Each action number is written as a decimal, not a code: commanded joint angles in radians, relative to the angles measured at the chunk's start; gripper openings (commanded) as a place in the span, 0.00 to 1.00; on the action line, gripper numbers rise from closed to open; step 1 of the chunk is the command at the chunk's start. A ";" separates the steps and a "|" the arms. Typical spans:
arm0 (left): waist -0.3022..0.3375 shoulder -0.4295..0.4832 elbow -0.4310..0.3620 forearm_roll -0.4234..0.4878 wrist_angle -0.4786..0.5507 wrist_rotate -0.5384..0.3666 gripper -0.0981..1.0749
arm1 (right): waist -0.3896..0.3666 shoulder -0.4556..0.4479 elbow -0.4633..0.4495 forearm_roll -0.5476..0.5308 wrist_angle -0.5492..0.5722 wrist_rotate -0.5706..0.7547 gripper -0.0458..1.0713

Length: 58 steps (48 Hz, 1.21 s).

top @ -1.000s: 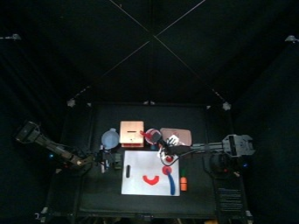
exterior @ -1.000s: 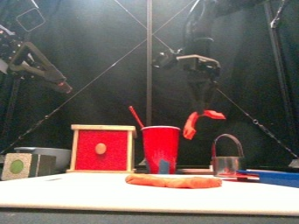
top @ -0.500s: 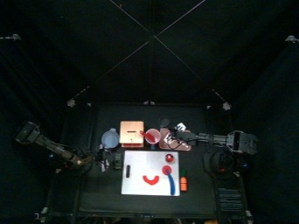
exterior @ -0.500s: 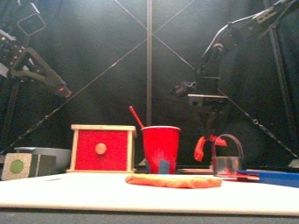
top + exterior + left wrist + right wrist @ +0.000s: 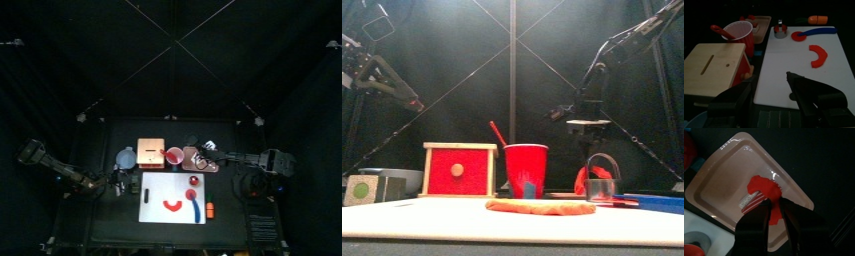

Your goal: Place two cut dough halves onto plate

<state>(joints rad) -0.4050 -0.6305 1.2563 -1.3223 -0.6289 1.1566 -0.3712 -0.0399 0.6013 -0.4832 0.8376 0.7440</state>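
Right end effector (image 5: 775, 208) lowered, pinching dough half (image 5: 765, 190), over plate (image 5: 724, 173)

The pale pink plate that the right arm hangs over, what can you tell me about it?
The shallow, pale pink, rounded-square plate looks like glossy plastic, with a raised rim and a flat floor that catches light. It lies flat on the black table, beyond the white board and beside the red cup. A bright red dough piece is held over a striped object on its floor, and the right gripper is closed on that piece from above. No second dough piece shows on the plate.
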 commanded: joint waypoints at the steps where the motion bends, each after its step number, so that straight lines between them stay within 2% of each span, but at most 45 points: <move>1: 0.003 0.000 -0.011 0.003 -0.003 0.000 0.83 | -0.008 -0.026 -0.003 -0.017 0.000 0.000 0.59; 17: 0.003 0.002 -0.011 0.003 -0.005 -0.002 0.83 | -0.002 -0.003 0.003 -0.015 0.009 0.002 0.64; 37: 0.003 0.000 -0.014 -0.011 -0.003 0.000 0.83 | -0.005 0.006 -0.011 0.000 0.000 0.003 0.81; 58: 0.003 0.000 -0.015 -0.011 -0.003 0.000 0.83 | -0.011 -0.044 -0.020 -0.077 0.097 -0.025 0.82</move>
<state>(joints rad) -0.4050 -0.6320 1.2563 -1.3361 -0.6274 1.1551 -0.3743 -0.0430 0.5998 -0.5568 0.9219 0.7271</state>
